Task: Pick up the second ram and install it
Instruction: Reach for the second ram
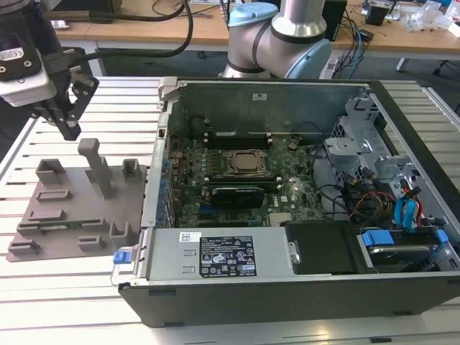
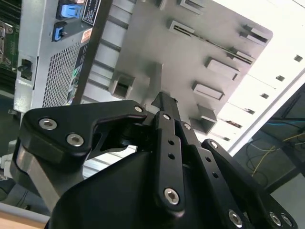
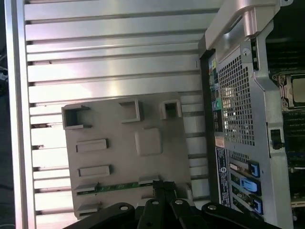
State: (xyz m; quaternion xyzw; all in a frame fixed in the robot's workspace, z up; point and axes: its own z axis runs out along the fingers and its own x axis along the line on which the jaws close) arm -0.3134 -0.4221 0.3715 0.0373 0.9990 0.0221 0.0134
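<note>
- Exterior view: the gripper (image 1: 72, 133) hangs in the air with its fingers pinched together on nothing. It's at roughly 11 o'clock from the grey plate (image 1: 75, 207) and well above it. The ram (image 1: 63, 225) stands on its long edge in slotted holders toward the plate's 7 o'clock edge. The open computer (image 1: 287, 296) sits at the plate's 3 o'clock.
- Second wrist view: the gripper (image 2: 164, 99) tips meet with nothing between them, and the plate (image 2: 143, 43) lies beyond.
- First wrist view: the green ram (image 3: 119, 187) sits in the plate (image 3: 124, 160) and only appears right by the gripper (image 3: 163, 188) tips, which are still high above it. I reckon the pickup goes best with the fingers spread wide and squared across the stick's thin sides near its middle. Then lift straight so it doesn't snag the holders.
</note>
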